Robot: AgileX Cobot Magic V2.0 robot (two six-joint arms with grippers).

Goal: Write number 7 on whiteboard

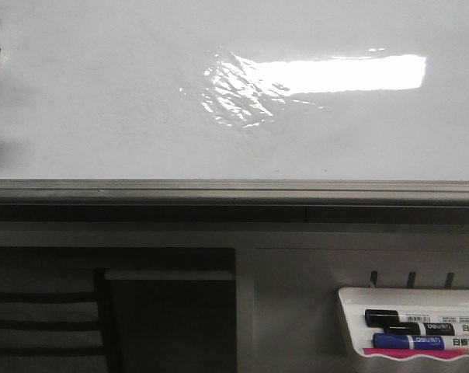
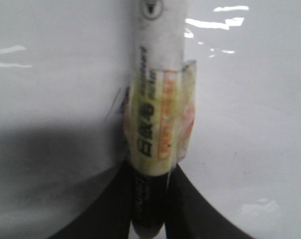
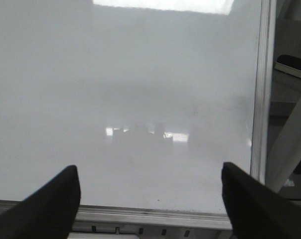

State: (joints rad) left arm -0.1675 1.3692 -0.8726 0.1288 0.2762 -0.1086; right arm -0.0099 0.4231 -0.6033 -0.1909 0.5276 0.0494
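**Marker clamped against the board, tray holding three spares**

Here the whiteboard (image 1: 102, 101) fills the upper part of the front view, a bright rectangular glare (image 1: 343, 74) on its glossy face and a grey edge rail (image 1: 234, 189) along its lower border. Below and to the right, a small white tray (image 1: 351, 299) holds three markers lying side by side: two black-capped markers (image 1: 421, 318) and, just beside them, a blue-capped marker (image 1: 417, 341).

In the left wrist view, the left gripper (image 2: 149, 199) is clenched on a taped marker (image 2: 155, 99), whose far end points at the board. Thin dark strokes (image 2: 115, 107) show just beside the barrel; whether they form the number 7 is too blurred to tell.

The right gripper (image 3: 150, 199) hangs released, fingers (image 3: 51, 204) wide apart, facing bare board.
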